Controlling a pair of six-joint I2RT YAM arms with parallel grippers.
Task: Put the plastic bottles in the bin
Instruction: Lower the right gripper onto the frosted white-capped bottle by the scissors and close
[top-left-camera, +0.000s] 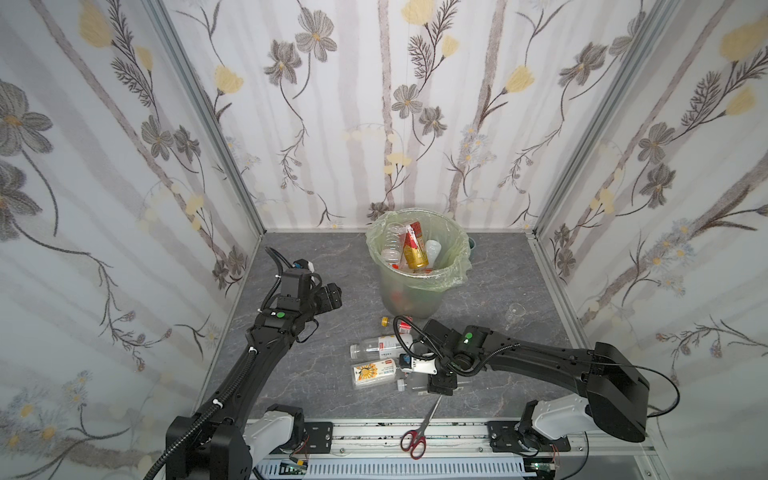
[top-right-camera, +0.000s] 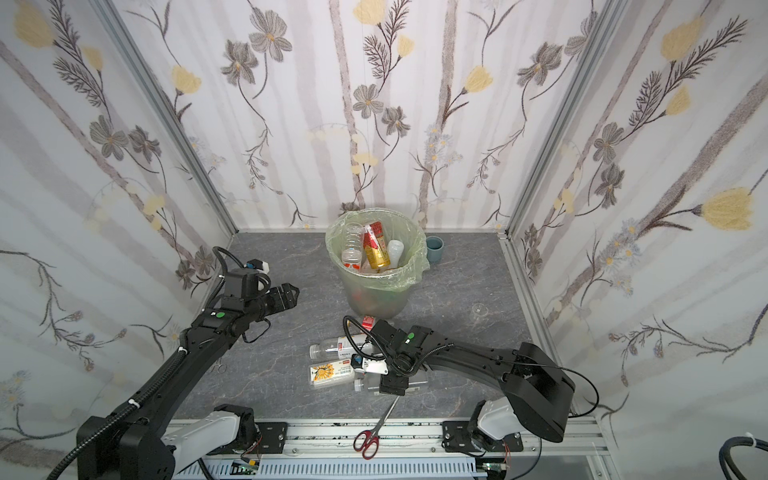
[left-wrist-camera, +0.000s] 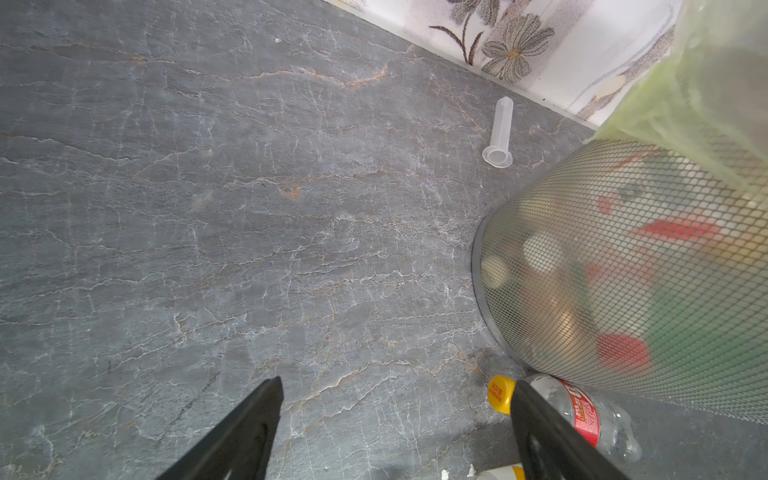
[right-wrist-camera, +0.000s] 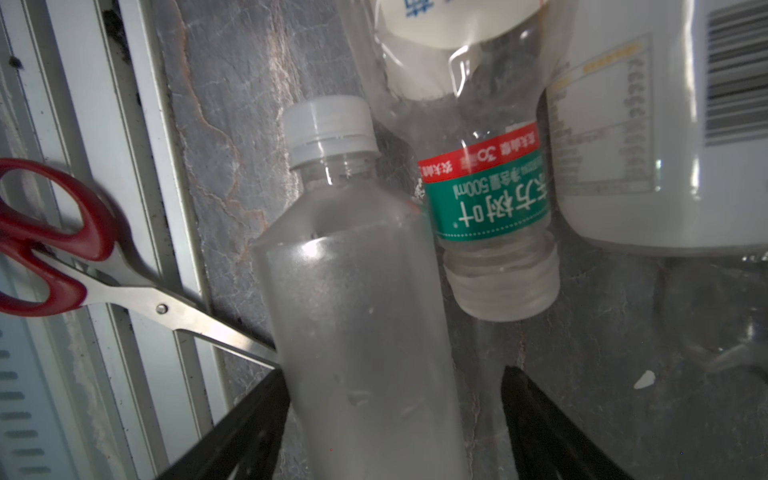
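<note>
The bin (top-left-camera: 399, 295) (top-right-camera: 365, 295), lined with a pale green bag, stands at the back with several plastic bottles inside. More bottles lie in front of it: a red-white labelled one (top-left-camera: 380, 345), a sunflower-labelled one (top-left-camera: 374, 372) and a yellow-capped one (left-wrist-camera: 582, 415) against the bin's mesh wall (left-wrist-camera: 623, 270). My right gripper (top-left-camera: 440, 384) (right-wrist-camera: 395, 374) points down, open, straddling a frosted white-capped bottle (right-wrist-camera: 357, 311). One finger touches it; the other stands apart. Beside it lies a green-labelled bottle (right-wrist-camera: 486, 199). My left gripper (top-left-camera: 332, 295) (left-wrist-camera: 397, 382) hovers open and empty left of the bin.
Red-handled scissors (top-left-camera: 415, 436) (right-wrist-camera: 83, 266) lie across the front rail, blades beside the frosted bottle. A clear beaker (top-left-camera: 515, 311) stands right of the bin, a blue-grey cup (top-right-camera: 434, 248) behind it. A small clear cylinder (left-wrist-camera: 500, 129) lies near the back wall.
</note>
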